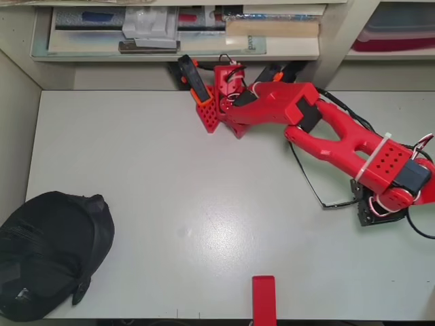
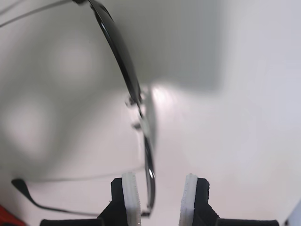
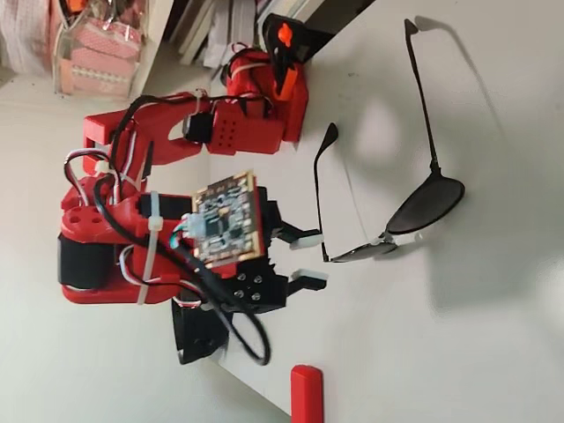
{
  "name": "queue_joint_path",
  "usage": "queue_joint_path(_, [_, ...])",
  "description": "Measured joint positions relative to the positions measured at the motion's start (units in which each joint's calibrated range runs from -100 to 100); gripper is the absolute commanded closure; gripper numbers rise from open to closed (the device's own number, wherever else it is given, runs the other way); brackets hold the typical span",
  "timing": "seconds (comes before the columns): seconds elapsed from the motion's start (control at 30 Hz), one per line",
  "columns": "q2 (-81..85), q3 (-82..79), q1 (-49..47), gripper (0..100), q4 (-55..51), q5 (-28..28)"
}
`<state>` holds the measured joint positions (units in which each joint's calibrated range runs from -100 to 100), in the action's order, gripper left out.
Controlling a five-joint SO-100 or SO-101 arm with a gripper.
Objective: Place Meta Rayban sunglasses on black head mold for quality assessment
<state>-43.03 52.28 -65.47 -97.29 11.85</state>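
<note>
White-padded fingers (image 2: 130, 200) of the gripper (image 2: 160, 200) stand open around the Meta Rayban sunglasses (image 2: 123, 61) frame on the tabletop (image 1: 204, 204); the black head mold (image 1: 47, 255) sits well apart.

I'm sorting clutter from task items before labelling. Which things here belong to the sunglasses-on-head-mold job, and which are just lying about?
Belong to the job:
sunglasses, on the table
black head mold, at the table's corner
gripper, open around the frame's end

Just lying about:
red block, at the table edge
shelf clutter
</note>
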Motion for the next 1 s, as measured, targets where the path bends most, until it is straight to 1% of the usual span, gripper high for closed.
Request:
queue_joint_path(0.17, [-5.13,4.42,-1.48,51,0.00,-0.49])
queue_joint_path(0.3, [-8.07,8.21,-1.58,51,0.00,-5.07])
queue_joint_path(0.4, [-8.57,9.92,-1.58,51,0.00,-6.90])
queue_joint_path(1.0, [-14.45,10.46,-1.69,51,0.00,-6.78])
